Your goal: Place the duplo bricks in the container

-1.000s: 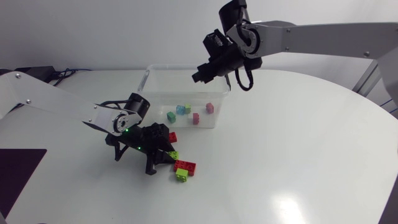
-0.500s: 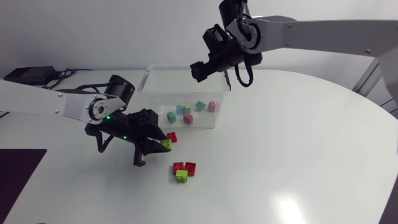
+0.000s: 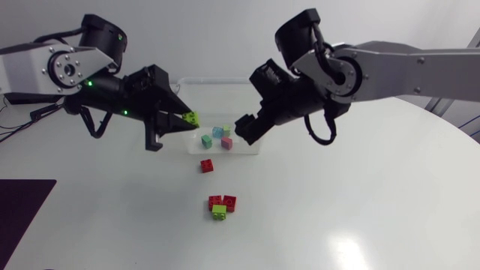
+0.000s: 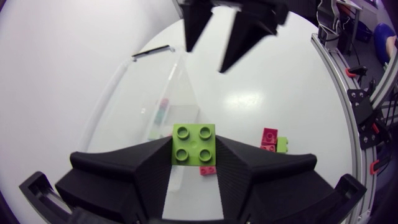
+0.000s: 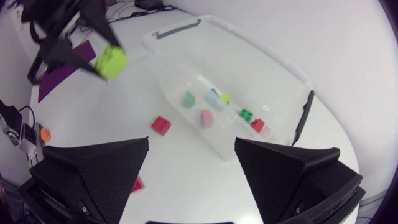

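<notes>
My left gripper [image 3: 187, 120] is shut on a lime green duplo brick [image 3: 192, 118], raised just left of the clear plastic container [image 3: 217, 79]. In the left wrist view the brick [image 4: 193, 144] sits between both fingers, with the container [image 4: 155, 93] ahead. My right gripper [image 3: 247, 129] hangs open and empty over the container's front right; its fingers stand wide apart in its own view [image 5: 193, 146]. Several small bricks [image 3: 217, 136] lie inside the container. A red brick [image 3: 206, 166] lies on the table in front of it.
A cluster of red and lime bricks [image 3: 222, 204] lies nearer the table's front. In the right wrist view the red brick [image 5: 161, 125] lies beside the container's wall [image 5: 249, 74], and my left gripper with the lime brick [image 5: 111, 62] is beyond it.
My left gripper lifted the lime brick off the table and carried it up toward the container. My right gripper opened and swung from above the container's back to its front right.
</notes>
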`<state>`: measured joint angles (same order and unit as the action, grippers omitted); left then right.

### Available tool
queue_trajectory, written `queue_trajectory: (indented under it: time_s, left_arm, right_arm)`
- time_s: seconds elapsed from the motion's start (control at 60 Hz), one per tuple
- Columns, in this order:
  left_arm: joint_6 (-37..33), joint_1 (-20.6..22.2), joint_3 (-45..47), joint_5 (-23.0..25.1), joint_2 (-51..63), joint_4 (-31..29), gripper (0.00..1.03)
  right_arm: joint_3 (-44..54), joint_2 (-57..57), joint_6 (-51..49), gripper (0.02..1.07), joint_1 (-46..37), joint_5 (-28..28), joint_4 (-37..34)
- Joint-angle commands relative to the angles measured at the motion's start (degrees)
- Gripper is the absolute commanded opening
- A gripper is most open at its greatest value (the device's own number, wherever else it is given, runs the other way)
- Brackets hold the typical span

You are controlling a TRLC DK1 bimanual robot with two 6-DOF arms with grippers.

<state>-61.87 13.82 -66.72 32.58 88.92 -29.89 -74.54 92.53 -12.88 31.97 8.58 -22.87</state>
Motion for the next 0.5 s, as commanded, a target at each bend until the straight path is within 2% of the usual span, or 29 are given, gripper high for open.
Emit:
queue_trajectory:
  time_s: [0.0,0.183,0.333,0.483]
  left_arm:
    - [1.66,-0.73,-5.53,0.47,1.69,-0.70,0.27]
    - [3.95,-1.70,-13.53,0.56,9.60,0.45,0.27]
    - [8.25,-2.31,-15.99,0.56,14.26,7.13,0.27]
    - [9.13,-2.66,-19.68,0.21,18.65,7.83,0.27]
  right_arm:
    - [4.41,-1.92,-0.91,1.02,1.78,0.03,-0.86]
    - [8.80,-1.74,-2.94,1.02,4.25,0.39,-0.86]
    - [10.12,-0.33,-4.69,1.02,4.42,0.83,-0.95]
    - [10.91,1.07,-5.92,1.02,4.77,1.53,-1.03]
